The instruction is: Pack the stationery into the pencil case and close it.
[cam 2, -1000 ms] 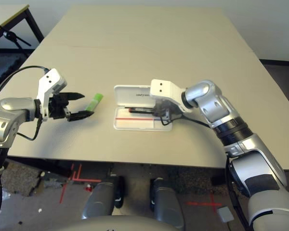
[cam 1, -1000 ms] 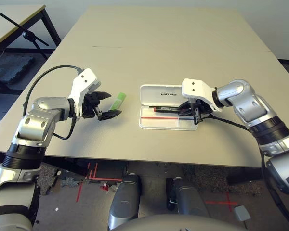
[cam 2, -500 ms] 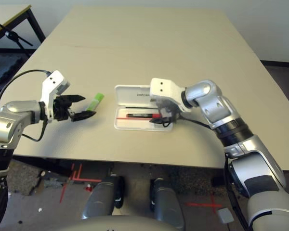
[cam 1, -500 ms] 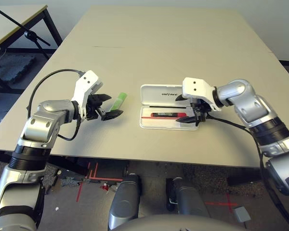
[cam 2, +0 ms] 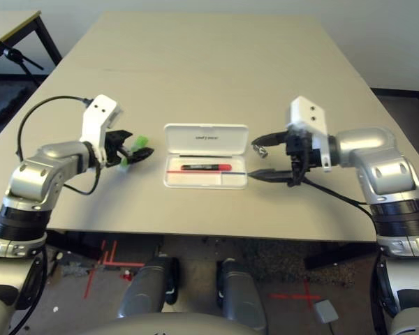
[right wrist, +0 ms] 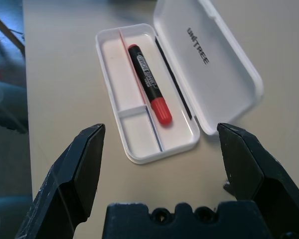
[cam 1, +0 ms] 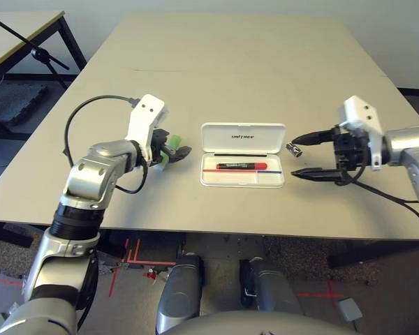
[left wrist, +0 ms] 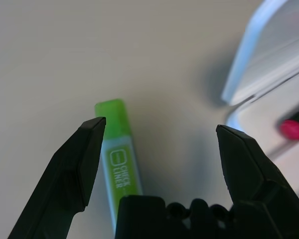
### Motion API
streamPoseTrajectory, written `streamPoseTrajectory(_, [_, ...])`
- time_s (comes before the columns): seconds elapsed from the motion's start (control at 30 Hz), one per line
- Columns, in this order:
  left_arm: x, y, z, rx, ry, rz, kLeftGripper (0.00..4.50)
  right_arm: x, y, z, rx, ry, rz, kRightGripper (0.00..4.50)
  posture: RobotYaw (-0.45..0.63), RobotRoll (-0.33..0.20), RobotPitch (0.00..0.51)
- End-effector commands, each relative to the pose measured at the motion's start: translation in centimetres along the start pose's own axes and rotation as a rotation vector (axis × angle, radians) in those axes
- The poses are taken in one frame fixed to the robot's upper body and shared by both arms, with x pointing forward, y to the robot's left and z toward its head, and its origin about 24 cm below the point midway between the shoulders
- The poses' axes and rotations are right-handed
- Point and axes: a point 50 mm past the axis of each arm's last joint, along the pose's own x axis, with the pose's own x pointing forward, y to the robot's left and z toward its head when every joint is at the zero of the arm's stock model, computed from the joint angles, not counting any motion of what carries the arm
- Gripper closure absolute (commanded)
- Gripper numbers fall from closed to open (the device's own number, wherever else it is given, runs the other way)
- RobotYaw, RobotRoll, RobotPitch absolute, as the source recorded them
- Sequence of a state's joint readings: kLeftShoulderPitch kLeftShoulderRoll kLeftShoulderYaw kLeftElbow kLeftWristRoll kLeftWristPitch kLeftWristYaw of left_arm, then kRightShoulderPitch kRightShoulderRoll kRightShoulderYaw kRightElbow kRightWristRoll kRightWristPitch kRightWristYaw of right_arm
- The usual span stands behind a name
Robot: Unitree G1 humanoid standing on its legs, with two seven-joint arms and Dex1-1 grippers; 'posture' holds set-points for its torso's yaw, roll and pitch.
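Observation:
The white pencil case (cam 1: 243, 180) lies open mid-table, its lettered lid (cam 1: 243, 137) folded back. A red marker (cam 1: 241, 166) with a black barrel rests in its tray. The light-green highlighter (left wrist: 117, 154) lies on the table left of the case. My left gripper (cam 1: 176, 148) is open, low over the highlighter, which lies close to one finger (left wrist: 77, 169). My right gripper (cam 1: 295, 157) is open and empty, right of the case and pointing at it. A tiny dark metallic piece (cam 1: 291, 147) lies on the table just by its far fingertip.
The beige table (cam 1: 237, 63) stretches bare behind the case. A second table and a black stand (cam 1: 28, 49) are off to the far left, beyond the table edge.
My right gripper opened, left the red marker lying in the case and pulled back to the right. My left gripper moved right, onto the highlighter.

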State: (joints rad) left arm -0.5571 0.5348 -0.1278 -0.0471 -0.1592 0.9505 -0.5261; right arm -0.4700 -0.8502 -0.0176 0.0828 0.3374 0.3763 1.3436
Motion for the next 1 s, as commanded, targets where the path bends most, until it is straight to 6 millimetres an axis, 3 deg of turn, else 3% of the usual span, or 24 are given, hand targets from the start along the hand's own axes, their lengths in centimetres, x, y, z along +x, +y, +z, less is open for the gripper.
streamPoseTrajectory(0.03, [0.5,0.7,-0.4,-0.002,0.054,0.060,0.00,-0.6,0.1,-0.3,0.014,-0.009,-0.041,0.04,0.22,0.000,0.081])
streamPoseTrajectory(0.3, [1.3,1.7,-2.1,-0.049,0.159,0.106,0.00,-0.7,0.6,-0.5,0.013,-0.012,-0.082,0.04,0.19,0.000,0.081])
streamPoseTrajectory(0.33, [1.3,1.6,-2.4,-0.054,0.174,0.095,0.18,-0.8,0.6,-0.5,0.013,-0.013,-0.086,0.01,0.19,0.000,0.082])
streamPoseTrajectory(0.43, [1.3,1.3,-3.1,-0.073,0.208,0.059,0.93,-0.9,0.5,-0.5,0.012,-0.012,-0.096,0.00,0.19,0.000,0.083])
streamPoseTrajectory(0.63, [1.0,1.3,-3.2,-0.078,0.210,0.043,3.32,-0.9,0.3,-0.4,0.007,-0.016,-0.105,0.00,0.20,0.000,0.084])
streamPoseTrajectory(1.0, [-1.7,2.9,-2.5,0.161,0.173,-0.065,3.41,-1.6,-0.3,-1.0,0.016,-0.018,-0.126,0.00,0.23,0.000,0.083])
